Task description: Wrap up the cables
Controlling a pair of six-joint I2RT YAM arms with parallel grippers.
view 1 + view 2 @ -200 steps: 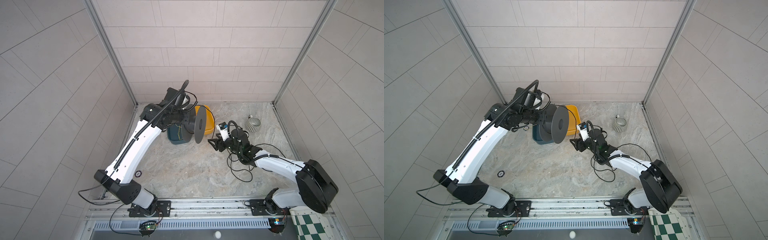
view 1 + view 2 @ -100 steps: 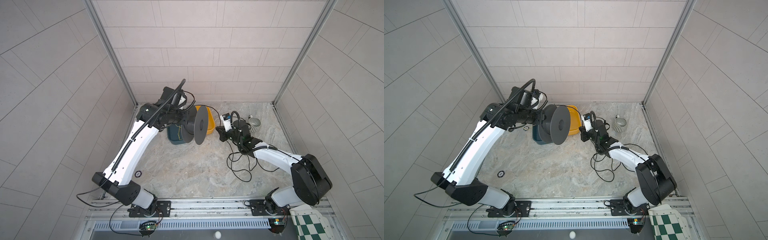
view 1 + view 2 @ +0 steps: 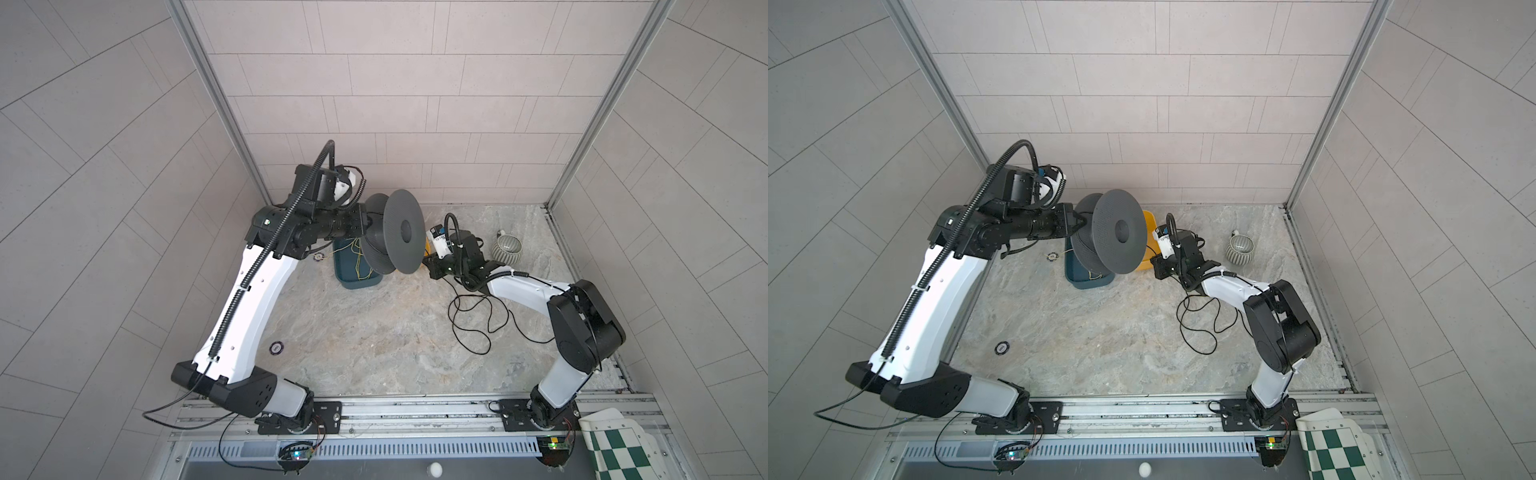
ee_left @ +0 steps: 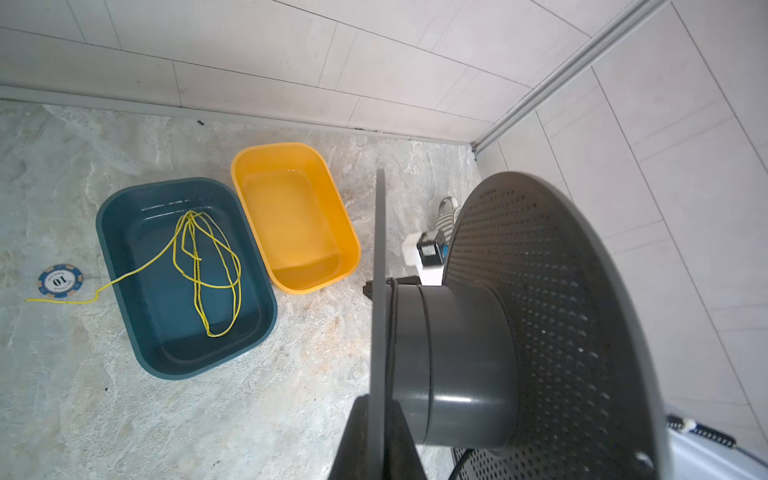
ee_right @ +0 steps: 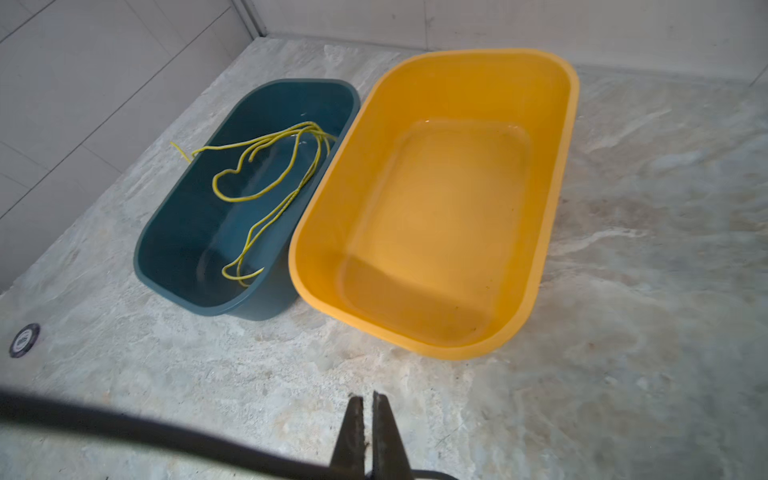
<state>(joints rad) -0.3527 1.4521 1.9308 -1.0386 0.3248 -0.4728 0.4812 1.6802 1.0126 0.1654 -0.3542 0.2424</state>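
My left gripper [image 3: 366,226] is shut on the rim of one flange of a grey spool [image 3: 402,237], holding it in the air over the bins; in the left wrist view its jaws pinch that thin flange [image 4: 380,436]. The black cable [image 4: 392,332] turns round the spool's hub beside the flange. My right gripper [image 5: 365,432] is shut, with the cable [image 5: 124,428] running across into the base of its fingers. In both top views it sits just right of the spool [image 3: 1118,232], near the floor. The rest of the cable [image 3: 478,324] lies in loose loops under the right arm.
A blue bin [image 5: 141,249] holding a yellow cord [image 4: 198,259] stands beside an empty yellow bin [image 5: 557,166] under the spool. A striped cup [image 3: 507,249] is at the back right. Poker chips [image 3: 277,347] [image 4: 60,279] lie at the left. A checkered mat [image 3: 615,453] sits at the front right.
The right gripper has gone from part open to shut and has risen from the floor toward the spool, with the cable. The left arm has lifted the spool a little.
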